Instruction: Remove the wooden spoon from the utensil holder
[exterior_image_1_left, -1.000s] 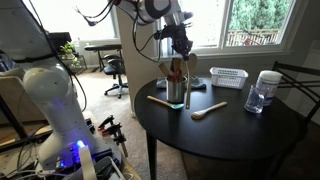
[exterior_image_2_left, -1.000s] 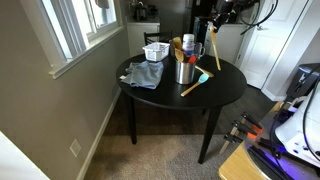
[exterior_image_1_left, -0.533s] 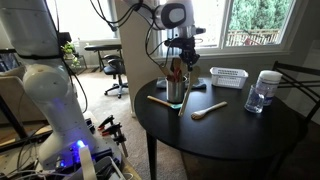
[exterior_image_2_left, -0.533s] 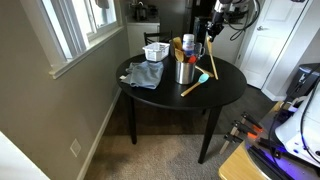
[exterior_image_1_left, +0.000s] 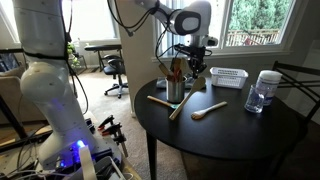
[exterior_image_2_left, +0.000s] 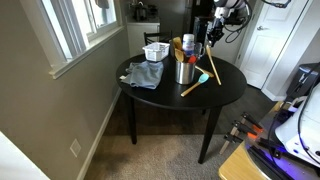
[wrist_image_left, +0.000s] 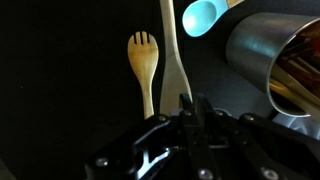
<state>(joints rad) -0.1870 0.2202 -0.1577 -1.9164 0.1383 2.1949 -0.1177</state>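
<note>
My gripper (exterior_image_1_left: 192, 66) is shut on the broad end of the pale wooden spoon (exterior_image_1_left: 180, 100). The spoon hangs at a slant beside the shiny metal utensil holder (exterior_image_1_left: 176, 90), outside it, with its lower end close to the table. In an exterior view the gripper (exterior_image_2_left: 213, 42) holds the spoon (exterior_image_2_left: 215, 66) to the right of the holder (exterior_image_2_left: 185, 72). In the wrist view the spoon's handle (wrist_image_left: 172, 50) runs up away from the jaws (wrist_image_left: 190, 103), and the holder's rim (wrist_image_left: 262, 50) is at the right. Other utensils still stand in the holder.
A wooden fork (wrist_image_left: 143, 58) and a light blue spoon (wrist_image_left: 198, 15) lie on the round black table (exterior_image_1_left: 230, 130). A white mesh basket (exterior_image_1_left: 228, 77), a clear jar (exterior_image_1_left: 263, 92) and a grey cloth (exterior_image_2_left: 145, 73) are there too.
The gripper has lowered the wooden spoon and carried it sideways. The spoon now hangs beside the holder.
</note>
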